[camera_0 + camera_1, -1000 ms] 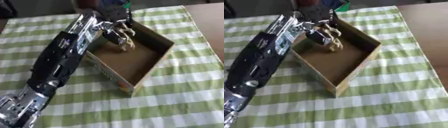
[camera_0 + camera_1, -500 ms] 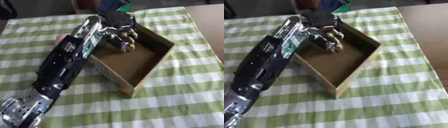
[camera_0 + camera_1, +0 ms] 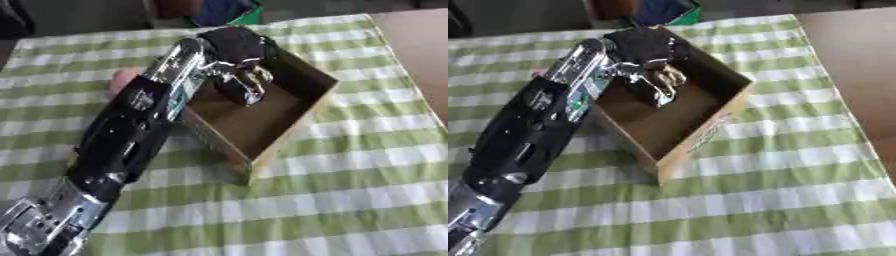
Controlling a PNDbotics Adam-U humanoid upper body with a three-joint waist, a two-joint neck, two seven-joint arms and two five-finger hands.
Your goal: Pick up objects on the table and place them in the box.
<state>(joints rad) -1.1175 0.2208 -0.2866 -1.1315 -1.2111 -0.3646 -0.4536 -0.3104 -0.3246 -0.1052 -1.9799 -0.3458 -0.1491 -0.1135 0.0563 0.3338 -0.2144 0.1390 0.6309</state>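
Note:
An open cardboard box (image 3: 294, 125) stands askew on the green-and-white checked cloth, and its brown floor shows nothing lying on it. My left arm runs from the lower left up to the box. My left hand (image 3: 238, 55) hovers over the box's far left corner, its fingers (image 3: 661, 85) curled around a light tan, crumpled thing. A small pink thing (image 3: 121, 80) lies on the cloth just left of the forearm, partly hidden by it. My right hand shows in no view.
The checked cloth (image 3: 350, 200) covers most of the table. Bare brown tabletop (image 3: 411, 50) shows at the right edge. A blue and green thing (image 3: 229, 10) sits just beyond the table's far edge, behind the box.
The left forearm and elbow have swung to the right and the hand has sunk slightly over the box. The box has shifted slightly to the left and back.

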